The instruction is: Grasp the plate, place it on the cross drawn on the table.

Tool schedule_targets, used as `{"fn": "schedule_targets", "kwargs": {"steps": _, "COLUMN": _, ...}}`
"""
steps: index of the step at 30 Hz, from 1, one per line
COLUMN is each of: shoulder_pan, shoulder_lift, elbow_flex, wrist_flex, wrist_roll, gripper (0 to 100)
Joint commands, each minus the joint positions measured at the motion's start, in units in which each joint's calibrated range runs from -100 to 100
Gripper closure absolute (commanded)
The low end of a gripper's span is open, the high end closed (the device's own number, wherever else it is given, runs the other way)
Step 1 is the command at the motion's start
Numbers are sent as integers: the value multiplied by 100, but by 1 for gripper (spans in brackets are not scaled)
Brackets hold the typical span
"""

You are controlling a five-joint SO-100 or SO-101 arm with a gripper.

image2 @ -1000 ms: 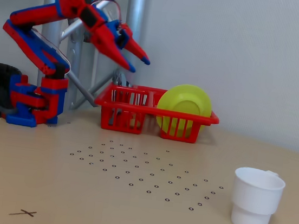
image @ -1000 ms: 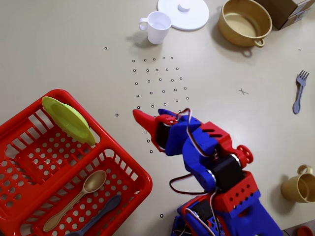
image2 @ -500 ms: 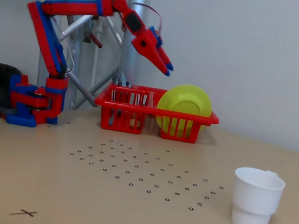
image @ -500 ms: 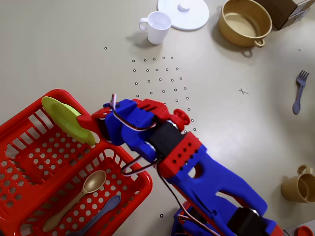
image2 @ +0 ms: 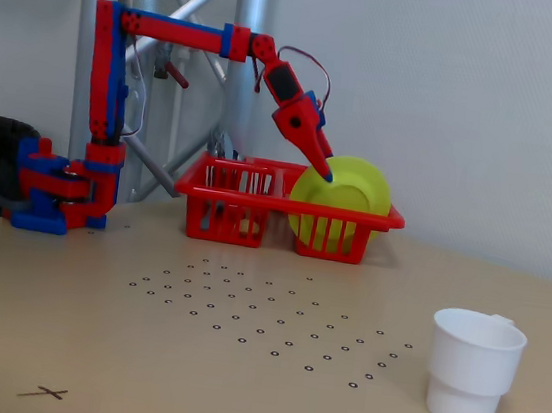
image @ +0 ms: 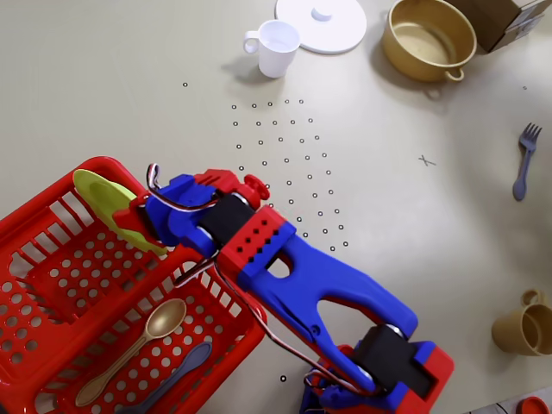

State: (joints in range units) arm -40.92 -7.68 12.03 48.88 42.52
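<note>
One plate (image2: 342,200) stands in your basket (image: 52,207), half hidden by bars; your claw (image2: 323,170) is open at its rim.

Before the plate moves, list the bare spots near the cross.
Free: the tabletop around the cross, between the dot grid and purple fork, below the gold pot. Crowded: the top edge, with white cup and lid; the red basket holding the plate.
</note>
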Motion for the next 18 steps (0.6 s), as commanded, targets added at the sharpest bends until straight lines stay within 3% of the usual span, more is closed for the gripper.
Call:
{"fn": "schedule_targets", "kwargs": {"steps": 1, "shoulder_pan": -14, "shoulder_lift": -69, "elbow_flex": -595, "wrist_flex": -127, "wrist_roll": 39, "gripper": 74}}
{"fn": "schedule_targets", "kwargs": {"steps": 18, "shoulder_pan": -93, "shoulder_lift": 599, "elbow_flex": -1039, "wrist_flex": -127, "wrist_roll": -49, "gripper": 78}}
